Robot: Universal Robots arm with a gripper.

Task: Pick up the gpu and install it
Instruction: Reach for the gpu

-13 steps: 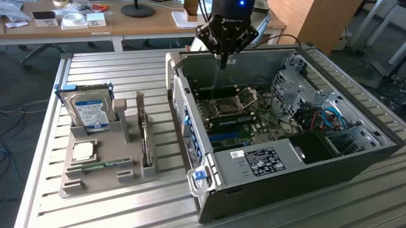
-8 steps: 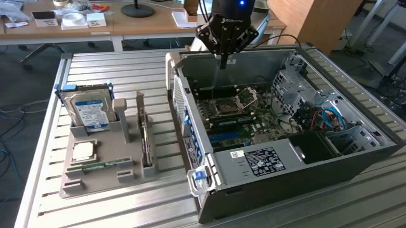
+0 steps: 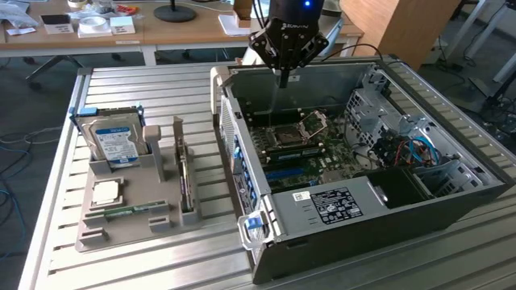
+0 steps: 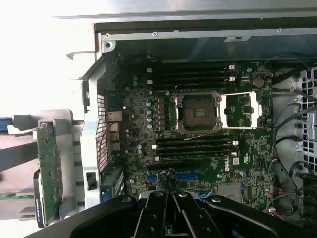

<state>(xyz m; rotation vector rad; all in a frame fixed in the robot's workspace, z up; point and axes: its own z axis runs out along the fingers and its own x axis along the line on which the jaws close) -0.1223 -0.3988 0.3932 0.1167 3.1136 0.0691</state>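
Exterior view, gpu (image 3: 186, 181): stands on edge in the grey holder (image 3: 121, 232), long axis running near to far, alongside the open computer case (image 3: 387, 223). Slatted metal table (image 3: 145, 90) below; wooden desks (image 3: 193, 33) behind. One gpu, one hard drive (image 3: 115, 142), one case. Gripper (image 3: 282, 81) pinched closed, empty, high over the case's far end, well apart from the gpu.

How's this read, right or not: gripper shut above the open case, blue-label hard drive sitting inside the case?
Not right. The hard drive is not inside the case; it stands in the grey tray beside it, on the exterior view's left, as the exterior view shows. The rest holds: gripper shut above the open case.
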